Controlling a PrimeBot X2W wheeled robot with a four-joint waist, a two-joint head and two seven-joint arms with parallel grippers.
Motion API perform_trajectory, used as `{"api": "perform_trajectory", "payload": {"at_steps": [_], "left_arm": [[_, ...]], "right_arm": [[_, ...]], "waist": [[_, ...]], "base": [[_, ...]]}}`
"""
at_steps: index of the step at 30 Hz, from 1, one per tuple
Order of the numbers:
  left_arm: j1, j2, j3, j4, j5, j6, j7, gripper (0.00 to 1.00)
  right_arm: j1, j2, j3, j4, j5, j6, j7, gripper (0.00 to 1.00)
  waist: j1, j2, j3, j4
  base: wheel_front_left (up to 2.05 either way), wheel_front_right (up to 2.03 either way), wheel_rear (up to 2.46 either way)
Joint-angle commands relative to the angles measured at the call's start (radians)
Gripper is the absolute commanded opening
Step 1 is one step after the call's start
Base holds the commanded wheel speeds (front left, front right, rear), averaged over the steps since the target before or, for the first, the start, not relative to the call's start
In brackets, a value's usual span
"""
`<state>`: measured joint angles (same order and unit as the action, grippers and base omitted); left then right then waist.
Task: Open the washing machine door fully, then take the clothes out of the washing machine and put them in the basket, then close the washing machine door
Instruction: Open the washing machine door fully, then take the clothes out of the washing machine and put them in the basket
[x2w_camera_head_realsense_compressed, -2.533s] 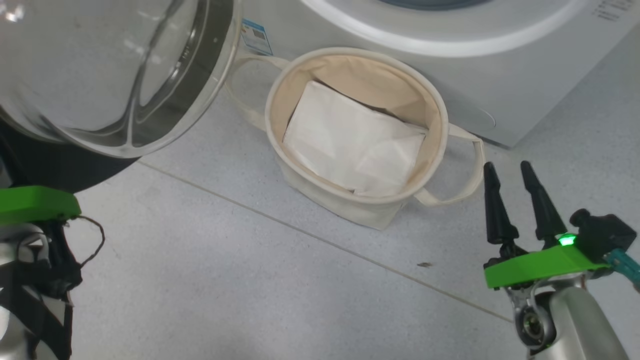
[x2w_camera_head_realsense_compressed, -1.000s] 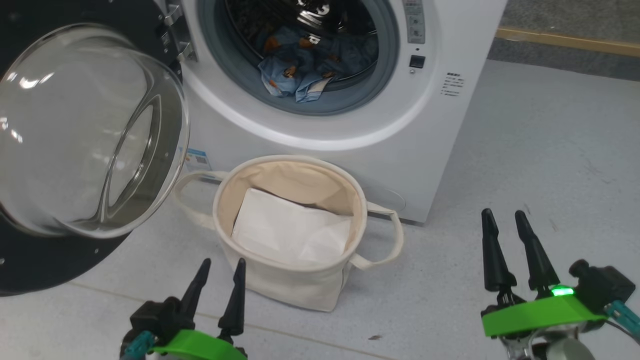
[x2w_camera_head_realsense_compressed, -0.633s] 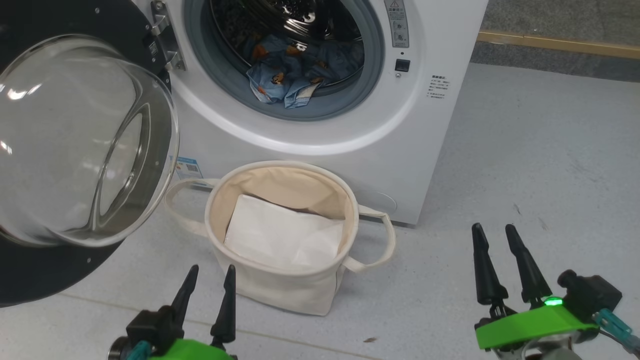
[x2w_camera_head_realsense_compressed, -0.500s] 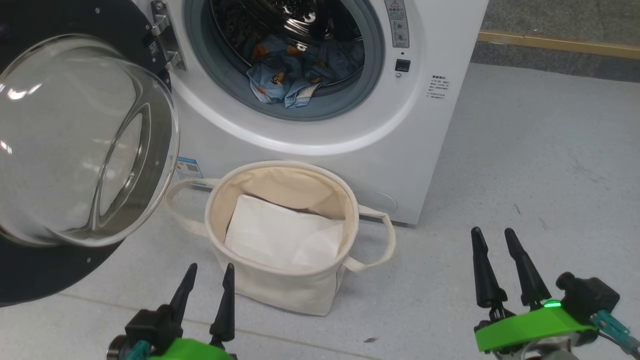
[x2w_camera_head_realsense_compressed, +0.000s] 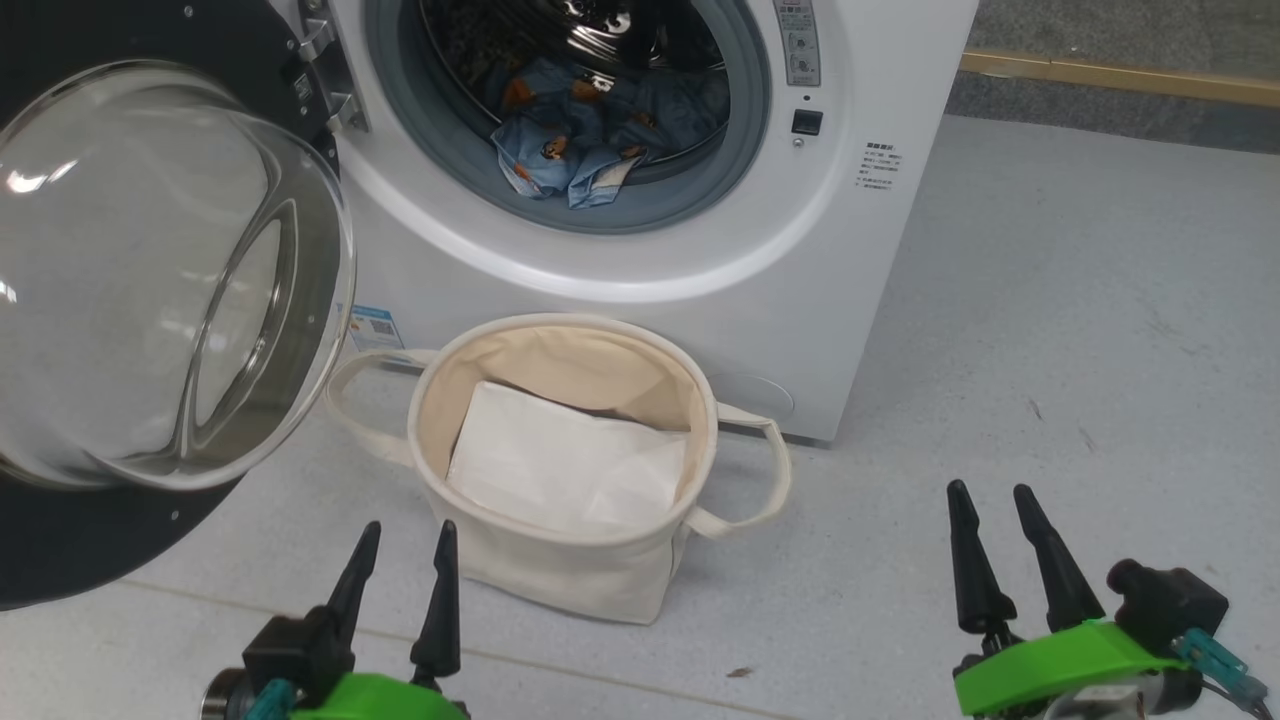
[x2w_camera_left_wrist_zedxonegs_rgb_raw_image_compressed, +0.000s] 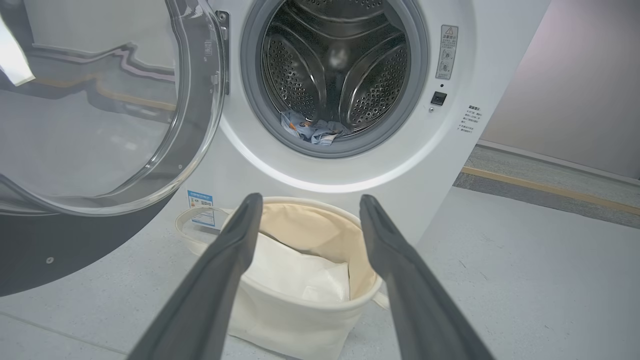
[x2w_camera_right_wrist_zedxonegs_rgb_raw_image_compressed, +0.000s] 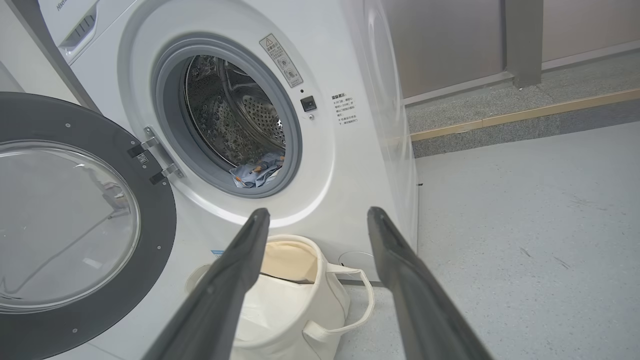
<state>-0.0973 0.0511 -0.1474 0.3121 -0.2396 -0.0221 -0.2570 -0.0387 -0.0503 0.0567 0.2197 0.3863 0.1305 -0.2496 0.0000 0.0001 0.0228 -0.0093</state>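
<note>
A plain white sheet (x2w_camera_head_realsense_compressed: 565, 470) lies folded inside the basket (x2w_camera_head_realsense_compressed: 560, 322), the pale grey floor (x2w_camera_head_realsense_compressed: 1050, 300) carries a grout line (x2w_camera_head_realsense_compressed: 560, 668) and a small dark speck (x2w_camera_head_realsense_compressed: 741, 672), and a tan strip (x2w_camera_head_realsense_compressed: 1120, 75) borders its far edge.

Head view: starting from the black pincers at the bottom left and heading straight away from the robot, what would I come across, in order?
left gripper → basket, a white sheet inside → washing machine → clothes in its drum
</note>
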Motion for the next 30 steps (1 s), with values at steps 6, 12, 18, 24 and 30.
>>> {"api": "perform_trajectory", "payload": {"at_steps": [6,12,18,24,30], "left_arm": [[-0.032,0.000,0.027,-0.014,-0.003,-0.008,-0.005,1.00],[-0.037,-0.001,0.018,-0.007,0.000,-0.008,-0.005,1.00],[-0.036,0.000,-0.005,0.014,0.034,-0.013,-0.005,1.00],[-0.045,0.000,-0.013,0.034,0.028,-0.023,-0.005,1.00],[-0.049,-0.001,-0.019,0.035,0.034,-0.023,-0.005,1.00]], "right_arm": [[-0.055,0.000,0.017,-0.034,0.004,0.000,-0.012,1.00],[-0.057,0.000,0.019,-0.033,0.009,0.000,-0.012,1.00],[-0.060,0.000,0.023,-0.032,0.014,0.000,-0.012,1.00],[-0.061,0.000,0.025,-0.030,0.020,0.000,-0.012,1.00],[-0.063,0.000,0.028,-0.029,0.027,0.000,-0.012,1.00]], "waist": [[0.0000,-0.0001,0.006,-0.002],[0.0000,-0.0001,0.007,-0.002],[0.0000,-0.0001,0.009,-0.002],[0.0000,-0.0001,0.011,0.000],[0.0000,-0.0001,0.011,0.000]], "base": [[0.00,0.00,0.00],[0.00,0.00,0.00],[0.01,0.00,0.00],[0.60,-0.38,-0.23],[1.44,-1.18,-0.26]]}}
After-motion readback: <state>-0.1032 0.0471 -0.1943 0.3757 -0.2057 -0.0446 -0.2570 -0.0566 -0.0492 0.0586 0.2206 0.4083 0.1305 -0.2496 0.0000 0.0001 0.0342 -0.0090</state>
